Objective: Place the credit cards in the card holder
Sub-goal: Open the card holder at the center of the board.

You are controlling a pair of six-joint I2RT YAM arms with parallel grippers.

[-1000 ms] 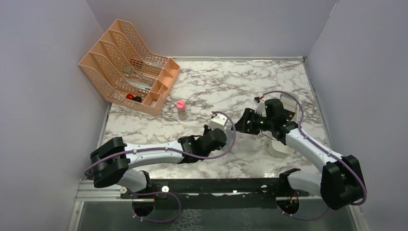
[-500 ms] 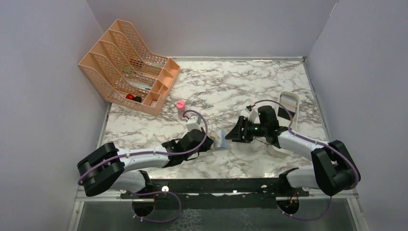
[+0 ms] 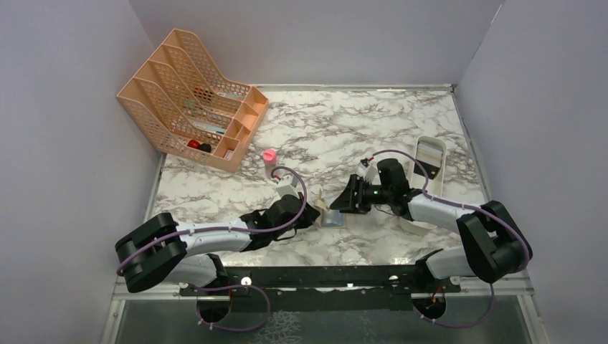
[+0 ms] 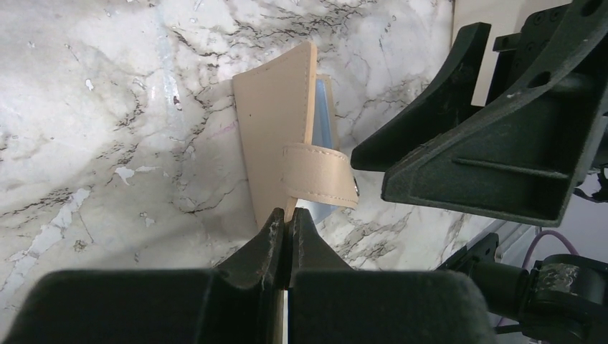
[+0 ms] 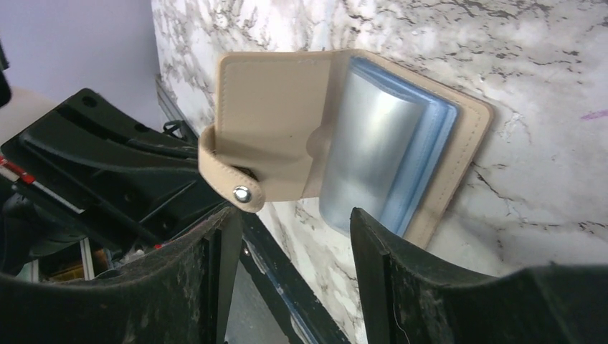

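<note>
Nearest me, along the black rail (image 3: 308, 276) at the table's edge, both my arms reach in low over the white marble top (image 3: 344, 122) with its dark grey veins. They meet at the card holder (image 3: 331, 215), which lies not far in from that rail.

My left gripper (image 4: 287, 222) is clenched tight on the card holder's (image 4: 276, 143) tan cover, pinching its edge just beside the snap tab, so the cover stands up off the marble. The back half lies flat on the table. From my right wrist the holder (image 5: 287, 122) shows spread open, light blue sleeves with a silvery gloss facing me; I cannot tell whether a card sits in them.

My right gripper (image 5: 290, 229) is released. Its fingers stand apart with nothing between them, just on the other side of the card holder from my left one and aimed at the open sleeves.

Beyond the card holder and a little left stands a small bottle with a pink cap (image 3: 270, 162). To the holder's right, partly under my right arm, lies a long white tray (image 3: 442, 159); a greyish flat card (image 3: 429, 150) rests in its far end.

Far off to the holder's left, against the side wall, sits a peach mesh file rack (image 3: 193, 93) with small items in its slots. Plain pale lilac walls (image 3: 308, 36) close the table in on three sides.
</note>
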